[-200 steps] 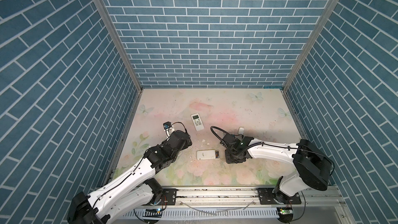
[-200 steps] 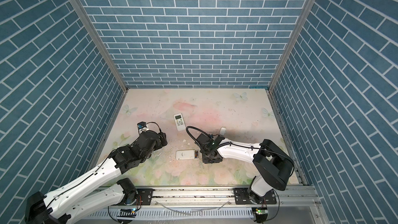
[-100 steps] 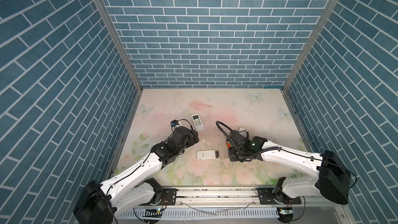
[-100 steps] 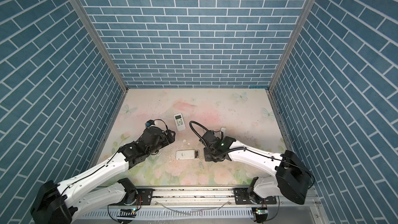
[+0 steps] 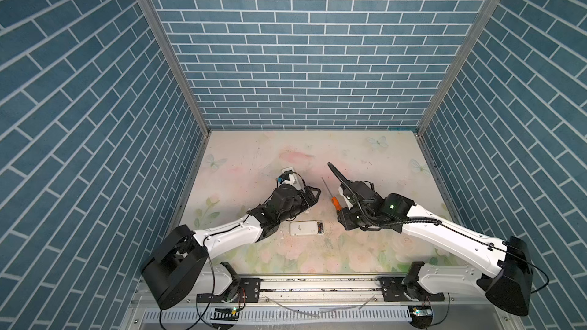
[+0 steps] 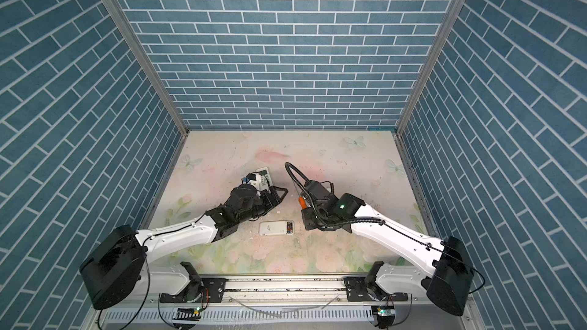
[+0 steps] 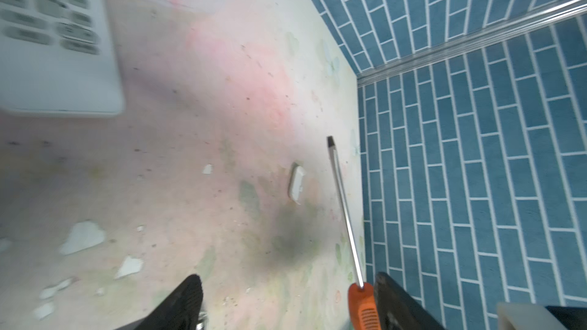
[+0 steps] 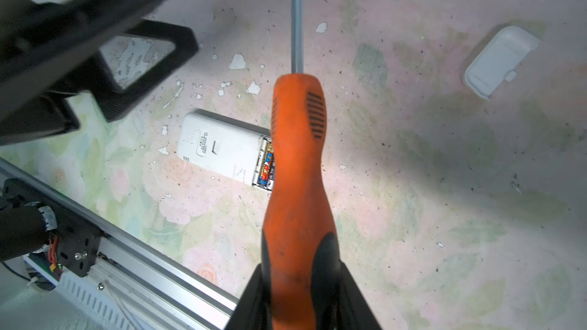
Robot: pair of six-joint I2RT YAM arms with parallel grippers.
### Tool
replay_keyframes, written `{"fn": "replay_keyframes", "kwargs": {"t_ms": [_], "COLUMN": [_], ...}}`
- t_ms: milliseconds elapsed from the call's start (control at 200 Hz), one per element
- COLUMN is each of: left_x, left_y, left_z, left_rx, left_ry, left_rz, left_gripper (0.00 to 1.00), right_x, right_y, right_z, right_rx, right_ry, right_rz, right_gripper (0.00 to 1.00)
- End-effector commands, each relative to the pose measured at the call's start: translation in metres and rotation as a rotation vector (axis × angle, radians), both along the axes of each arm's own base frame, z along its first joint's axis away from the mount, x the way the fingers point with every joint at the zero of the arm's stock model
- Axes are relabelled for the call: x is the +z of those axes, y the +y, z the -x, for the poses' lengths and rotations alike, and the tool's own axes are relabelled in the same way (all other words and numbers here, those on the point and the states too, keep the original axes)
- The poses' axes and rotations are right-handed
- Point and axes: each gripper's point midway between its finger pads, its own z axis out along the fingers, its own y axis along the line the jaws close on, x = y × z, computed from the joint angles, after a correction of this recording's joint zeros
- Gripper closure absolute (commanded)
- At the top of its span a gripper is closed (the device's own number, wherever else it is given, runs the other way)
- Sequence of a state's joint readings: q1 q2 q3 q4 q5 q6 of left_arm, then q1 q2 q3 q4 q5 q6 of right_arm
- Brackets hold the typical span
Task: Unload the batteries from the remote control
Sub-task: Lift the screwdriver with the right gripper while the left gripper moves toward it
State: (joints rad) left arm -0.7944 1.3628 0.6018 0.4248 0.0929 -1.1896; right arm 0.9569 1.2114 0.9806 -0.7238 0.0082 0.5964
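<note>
Right wrist view: right tool (image 8: 298, 280) clamps the screwdriver (image 8: 298, 153) near the batteries (image 8: 266, 169); left tool (image 7: 287, 284) stands spread wide.

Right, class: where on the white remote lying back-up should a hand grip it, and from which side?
Grip the remote across its long edges at the closed end, coming down from above. It lies flat, so only the edges offer purchase, and the batteries sit exposed at the other end, probably best left free for the screwdriver.
</note>
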Motion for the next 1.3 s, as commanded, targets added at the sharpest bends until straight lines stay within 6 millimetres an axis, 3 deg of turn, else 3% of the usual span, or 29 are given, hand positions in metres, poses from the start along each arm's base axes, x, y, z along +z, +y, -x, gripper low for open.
{"fn": "replay_keyframes", "kwargs": {"t_ms": [0,270,425,905,1295], "left_x": [0.037,0.033,0.031,0.029,0.028], "left_y": [-0.021,-0.045,-0.056,-0.061,-0.065], "left_z": [-0.009,-0.014,-0.013,-0.006,-0.006], "left_rx": [-0.008,-0.035,-0.053,-0.073,-0.084], "left_ry": [-0.079,-0.059,-0.048,-0.047,-0.048], "left_rz": [0.147,0.215,0.244,0.255,0.26], "left_gripper": [0.17,0.24,0.36,0.62,0.66], "right_x": [0.027,0.038,0.041,0.032,0.031], "right_y": [0.01,0.016,0.017,0.013,0.013], "right_z": [-0.004,-0.004,-0.005,-0.016,-0.024], "right_rx": [0.045,0.063,0.062,0.029,0.018], "right_ry": [-0.045,-0.061,-0.068,-0.086,-0.073], "right_rz": [-0.055,-0.095,-0.101,-0.081,-0.109], "right_gripper": [1.0,1.0,1.0,1.0,1.0]}}
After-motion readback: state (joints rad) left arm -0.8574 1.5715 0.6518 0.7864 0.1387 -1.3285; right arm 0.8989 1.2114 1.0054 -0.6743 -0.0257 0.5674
